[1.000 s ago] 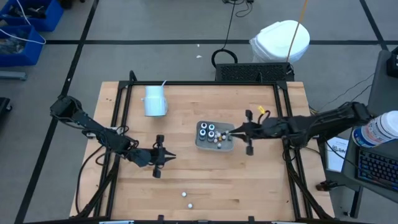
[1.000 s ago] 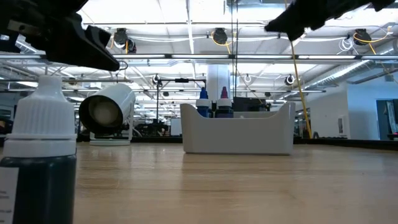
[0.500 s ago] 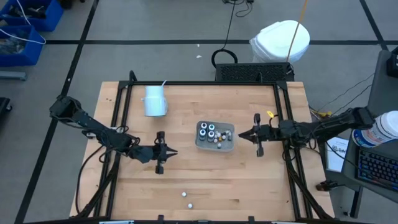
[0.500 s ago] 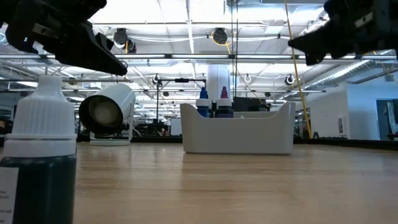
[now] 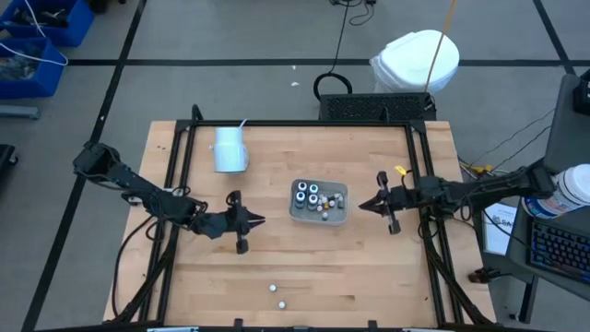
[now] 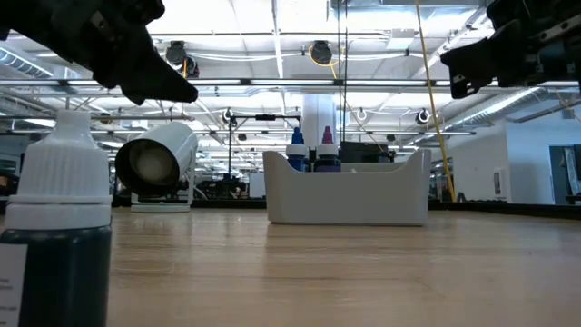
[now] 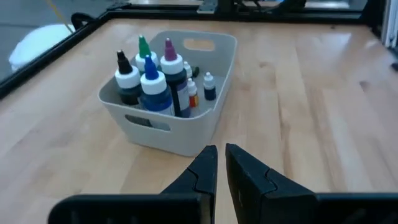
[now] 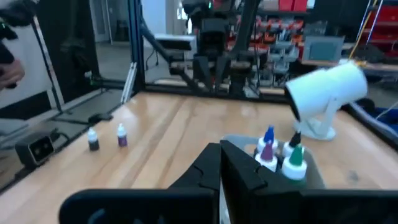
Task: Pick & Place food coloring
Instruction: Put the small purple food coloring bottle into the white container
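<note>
A grey tray [image 5: 337, 218] stands mid-table and holds the food coloring bottles [image 5: 313, 196], upright; the left wrist view shows them [image 7: 155, 81] crowded at one end. Two more small bottles [image 5: 274, 289] [image 5: 281, 303] stand near the table's front edge; one [image 6: 54, 227] fills the left foreground of the low view. My left gripper [image 5: 261, 220] hovers left of the tray, pointing at it, slightly open with nothing between its fingers [image 7: 208, 165]. My right gripper [image 5: 360, 206] hovers right of the tray, shut and empty [image 8: 220, 163].
A white cylinder sits tilted on a stand at the far left of the table. Black frame rails [image 5: 184, 166] run along the table's left, right and far edges. Bare wood lies between the tray and the two loose bottles.
My right gripper has drawn back from over the tray toward the table's right edge and sunk lower. My left gripper has rolled about its own axis while staying left of the tray. The bottles and tray have not moved.
</note>
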You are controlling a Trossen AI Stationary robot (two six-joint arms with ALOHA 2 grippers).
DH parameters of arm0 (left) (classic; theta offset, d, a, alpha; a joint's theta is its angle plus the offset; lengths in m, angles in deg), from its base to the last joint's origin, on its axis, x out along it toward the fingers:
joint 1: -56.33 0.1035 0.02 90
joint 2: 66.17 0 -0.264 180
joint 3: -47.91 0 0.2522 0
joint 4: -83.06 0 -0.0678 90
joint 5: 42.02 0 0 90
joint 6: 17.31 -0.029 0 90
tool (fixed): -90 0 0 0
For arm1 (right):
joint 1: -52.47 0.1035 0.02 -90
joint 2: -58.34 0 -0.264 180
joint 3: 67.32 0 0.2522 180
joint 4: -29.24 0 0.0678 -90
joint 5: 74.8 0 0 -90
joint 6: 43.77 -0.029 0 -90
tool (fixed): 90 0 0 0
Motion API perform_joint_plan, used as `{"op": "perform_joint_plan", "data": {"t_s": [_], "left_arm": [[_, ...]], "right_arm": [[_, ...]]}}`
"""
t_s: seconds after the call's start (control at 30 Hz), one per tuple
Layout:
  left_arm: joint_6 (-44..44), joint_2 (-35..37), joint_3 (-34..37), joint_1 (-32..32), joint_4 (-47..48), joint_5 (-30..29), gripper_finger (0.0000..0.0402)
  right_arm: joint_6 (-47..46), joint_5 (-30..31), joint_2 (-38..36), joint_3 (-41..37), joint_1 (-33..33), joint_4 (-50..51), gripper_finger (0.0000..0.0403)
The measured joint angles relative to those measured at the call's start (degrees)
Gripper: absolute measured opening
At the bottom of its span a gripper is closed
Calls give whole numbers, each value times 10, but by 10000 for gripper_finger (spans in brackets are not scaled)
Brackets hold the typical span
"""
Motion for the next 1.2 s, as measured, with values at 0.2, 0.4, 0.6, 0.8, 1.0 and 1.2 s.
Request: {"op": "perform_joint_plan", "data": {"t_s": [0.2,0.4,0.6,0.8,1.0,1.2], "left_arm": [[68,-5,-30,-20,9,55,42],[40,-109,-191,-107,127,65,42],[38,-221,-346,-159,276,70,42],[91,-327,-561,-135,465,76,42],[57,-414,-726,-103,611,134,42],[47,-498,-830,-69,675,224,46]], "right_arm": [[-9,0,-18,0,2,17,0],[-36,0,-17,0,2,48,0],[-38,0,-16,0,2,47,0],[-39,8,-17,-9,2,34,0],[-33,17,-16,-62,1,-52,0],[-28,17,-18,-68,1,-83,0]]}}
